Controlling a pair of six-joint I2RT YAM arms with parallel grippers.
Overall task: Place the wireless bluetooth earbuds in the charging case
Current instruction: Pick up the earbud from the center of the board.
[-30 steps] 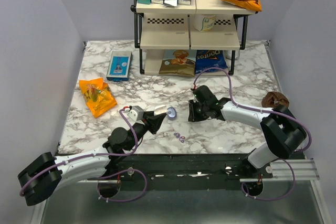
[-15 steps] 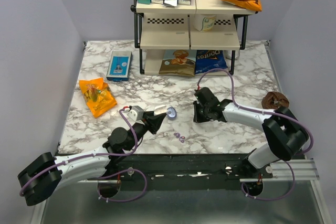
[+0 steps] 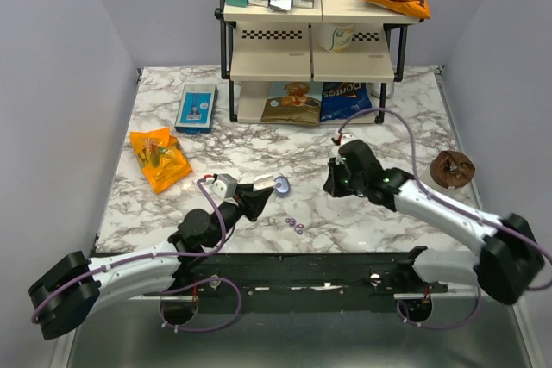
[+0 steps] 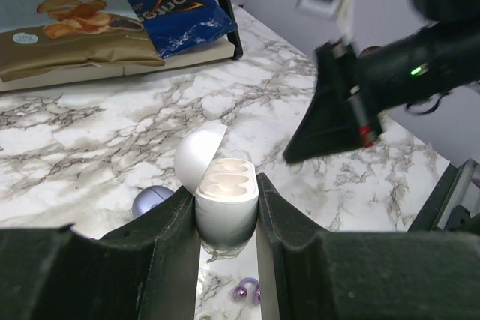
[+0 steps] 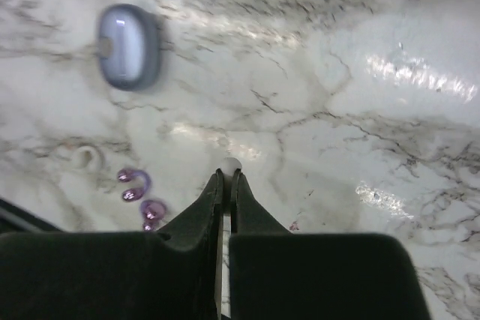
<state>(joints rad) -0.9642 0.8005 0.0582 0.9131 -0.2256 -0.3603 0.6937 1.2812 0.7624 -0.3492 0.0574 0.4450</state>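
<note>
Two buds [image 5: 153, 209] lie loose on the table [image 3: 414, 118], near the lavender case [image 5: 129, 45] but not touching it; its lid looks shut. L gripper [image 4: 226, 207] is clamped on an open white case [image 4: 217, 177]. R gripper [image 5: 226, 176] is pinched together, w/ a tiny white bit at its tip; held or not, can't tell. Prob best: open R, straddle one bud, pinch gently.

White-and-grey marble tabletop [image 3: 259, 140] between plain lavender walls [image 3: 52, 84], cream three-tier shelf rack [image 3: 276, 62] at the back.
</note>
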